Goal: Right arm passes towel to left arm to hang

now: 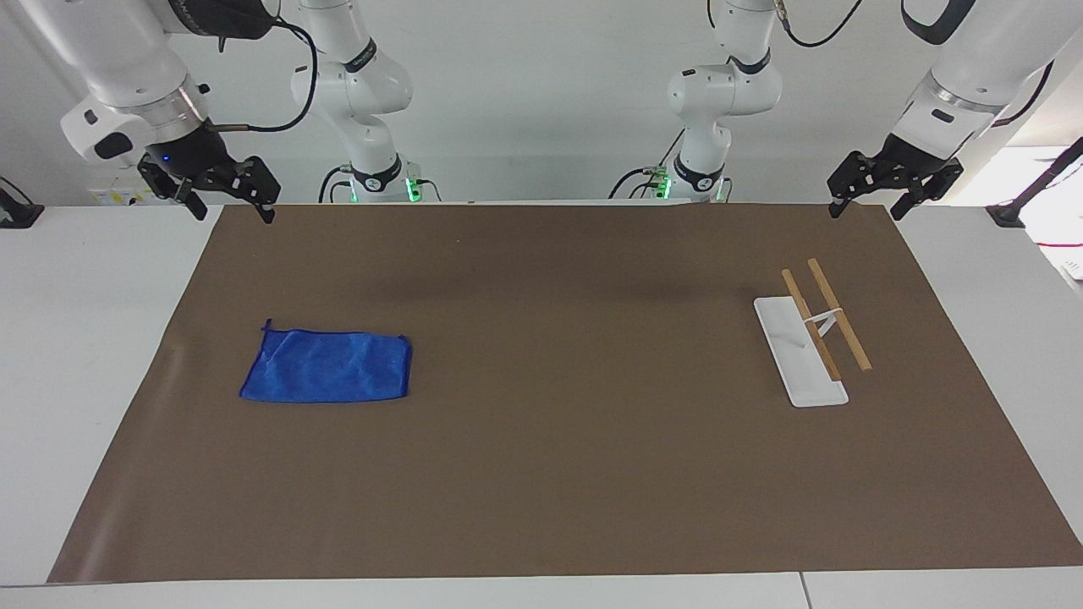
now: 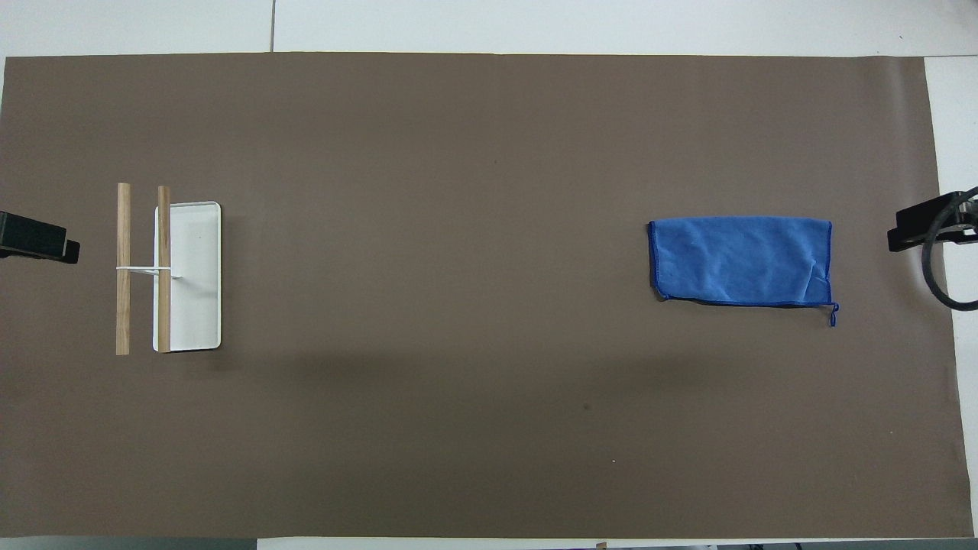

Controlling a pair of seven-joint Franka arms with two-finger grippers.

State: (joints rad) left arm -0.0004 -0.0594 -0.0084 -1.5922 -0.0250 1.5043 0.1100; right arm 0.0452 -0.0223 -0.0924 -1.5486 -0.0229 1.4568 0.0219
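Observation:
The blue towel point(image 1: 327, 366) point(image 2: 741, 261) lies flat and folded on the brown mat, toward the right arm's end of the table. My right gripper point(image 1: 232, 208) hangs open and empty in the air over the middle of the mat's right end, well apart from the towel. My left gripper point(image 1: 868, 205) hangs open and empty over the middle of the mat's left end. In the overhead view only a black tip of each hand shows: the left gripper point(image 2: 38, 241) and the right gripper point(image 2: 928, 227). Both arms wait.
A towel rack point(image 1: 814, 332) point(image 2: 172, 269) with a white base and two wooden bars stands toward the left arm's end of the table. The brown mat point(image 1: 550, 474) covers most of the white table.

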